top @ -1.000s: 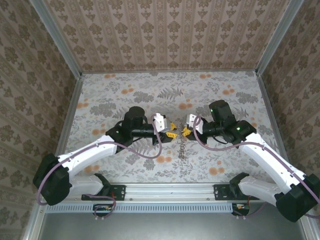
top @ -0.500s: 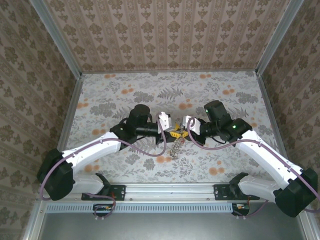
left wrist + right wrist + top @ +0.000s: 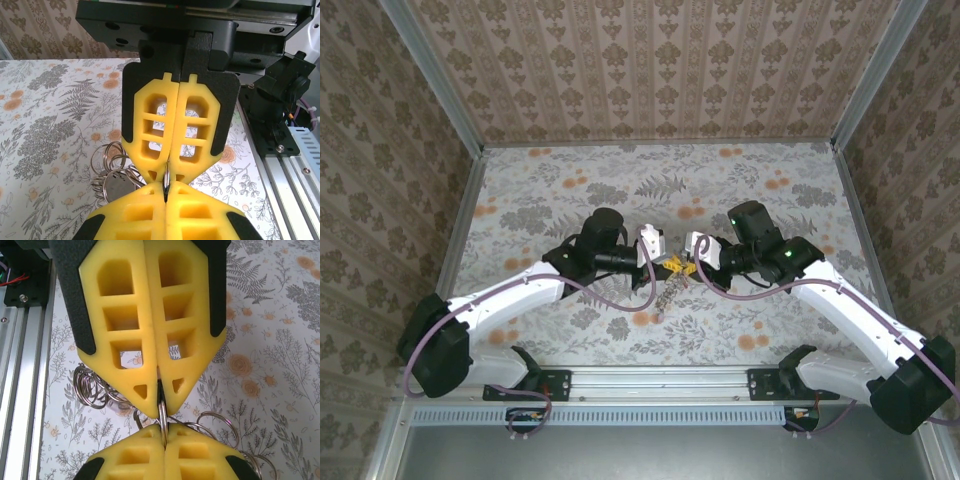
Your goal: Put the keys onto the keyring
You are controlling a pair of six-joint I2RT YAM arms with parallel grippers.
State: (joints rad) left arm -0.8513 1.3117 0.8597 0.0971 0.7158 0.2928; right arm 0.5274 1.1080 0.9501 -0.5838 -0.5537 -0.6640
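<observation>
Top external view: yellow-padded left gripper (image 3: 667,265) and right gripper (image 3: 688,267) meet tip to tip above the middle of the floral-print table (image 3: 770,320). Both jaws are clamped on one thin silvery metal keyring (image 3: 161,415); further linked rings (image 3: 112,162) dangle beneath.

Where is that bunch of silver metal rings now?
Seen from above, the bunch of silver metal rings hangs over the floral table, pinched between the left end effector and right end effector, tip to tip.

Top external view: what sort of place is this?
Probably a lab robot cell, not a home: patterned wallpaper walls, a floral-print tabletop, and an aluminium rail at the near edge.
</observation>
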